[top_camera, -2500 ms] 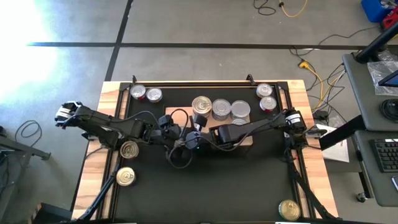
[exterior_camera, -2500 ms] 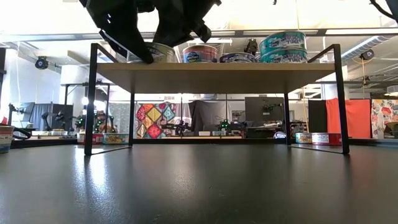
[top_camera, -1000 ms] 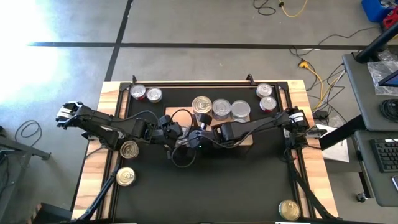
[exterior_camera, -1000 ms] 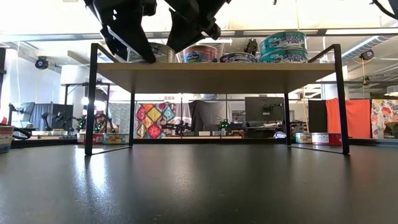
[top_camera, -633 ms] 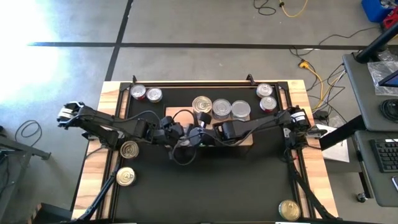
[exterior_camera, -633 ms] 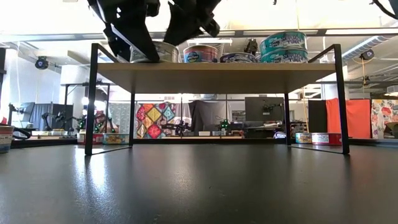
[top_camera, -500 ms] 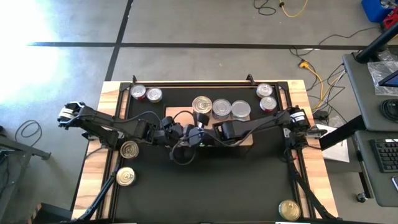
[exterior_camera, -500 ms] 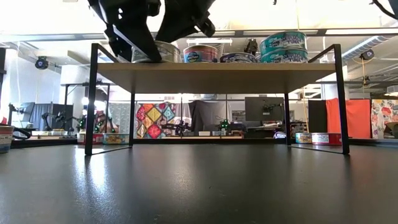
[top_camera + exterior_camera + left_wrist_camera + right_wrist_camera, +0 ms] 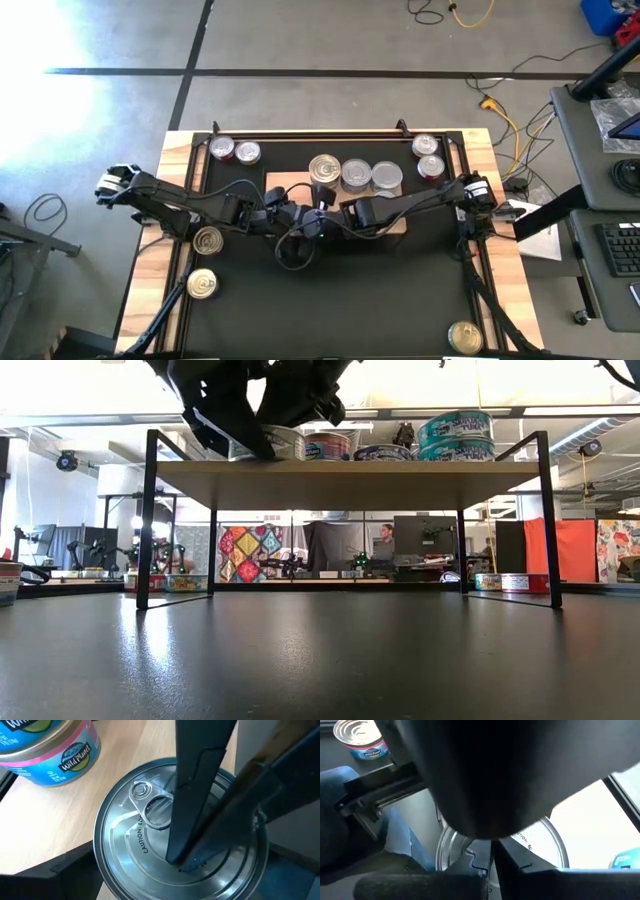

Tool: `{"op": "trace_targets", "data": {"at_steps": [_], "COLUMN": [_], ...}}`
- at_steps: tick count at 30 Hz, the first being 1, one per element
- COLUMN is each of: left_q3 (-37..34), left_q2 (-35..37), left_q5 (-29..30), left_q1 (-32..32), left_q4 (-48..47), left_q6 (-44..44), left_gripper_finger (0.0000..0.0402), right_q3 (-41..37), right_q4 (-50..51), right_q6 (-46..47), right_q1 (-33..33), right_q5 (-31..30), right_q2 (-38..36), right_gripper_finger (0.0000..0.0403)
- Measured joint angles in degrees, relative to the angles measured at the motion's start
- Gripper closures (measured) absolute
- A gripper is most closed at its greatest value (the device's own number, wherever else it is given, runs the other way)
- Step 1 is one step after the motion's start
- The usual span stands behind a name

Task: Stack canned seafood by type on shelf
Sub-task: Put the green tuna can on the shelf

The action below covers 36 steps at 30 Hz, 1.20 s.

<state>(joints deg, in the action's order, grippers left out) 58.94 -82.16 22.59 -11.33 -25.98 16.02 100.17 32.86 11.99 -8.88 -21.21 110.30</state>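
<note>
Right tool (image 9: 175,860) on silver tin (image 9: 145,855), "Wild Planet" tin (image 9: 50,750) beside.

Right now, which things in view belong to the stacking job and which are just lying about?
Job:
- silver tin under both grippers
- shelf, with tins on it
- loose tins on the mat
- left gripper, right gripper

Lying about:
- floor cables
- side desk

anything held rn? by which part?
Nothing clearly gripped. Left gripper stands open astride the silver-lidded tin on the shelf; the shut right gripper rests on its lid.
</note>
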Motion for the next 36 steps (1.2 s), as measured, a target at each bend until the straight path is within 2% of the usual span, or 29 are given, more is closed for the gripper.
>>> {"op": "trace_targets", "data": {"at_steps": [4, 8, 12, 14, 20, 29, 36], "left_q3": [0.02, 0.20, -0.11, -0.15, -1.77, -2.58, -2.62], "left_q2": [-1.84, -3.44, -3.31, -2.84, -2.33, -2.11, -0.54], "left_q5": [0.88, 2.14, 5.16, 7.12, 8.10, 9.57, 9.03], "left_q1": [0.04, -0.18, -2.81, -3.78, -3.57, -3.63, -3.74], "left_q4": [2.30, 3.04, 6.54, 7.62, 9.50, 10.51, 10.65], "left_q6": [0.11, 5.50, 2.62, 1.31, 1.25, -0.45, 1.40], "left_gripper_finger": [0.0002, 0.0002, 0.0002, 0.0003, 0.0019, 0.0005, 0.0004], "right_q3": [-0.10, -0.20, -0.40, -0.40, -0.40, -3.64, -9.97], "right_q4": [-0.34, -1.05, -0.92, -1.55, -1.78, -7.08, -12.46], "right_q6": [-0.10, -2.39, -5.05, -7.33, -9.75, -4.80, 1.56], "right_q1": [0.00, 0.00, -1.00, -1.70, -1.84, -1.88, -3.55], "right_q5": [-0.21, -0.19, -0.06, -1.96, -2.84, -3.37, -3.63], "right_q2": [0.00, -0.18, -1.59, -2.18, -3.19, -3.76, -6.59], "right_gripper_finger": [0.0390, 0.0390, 0.0390, 0.0390, 0.0390, 0.0390, 0.0390]}}
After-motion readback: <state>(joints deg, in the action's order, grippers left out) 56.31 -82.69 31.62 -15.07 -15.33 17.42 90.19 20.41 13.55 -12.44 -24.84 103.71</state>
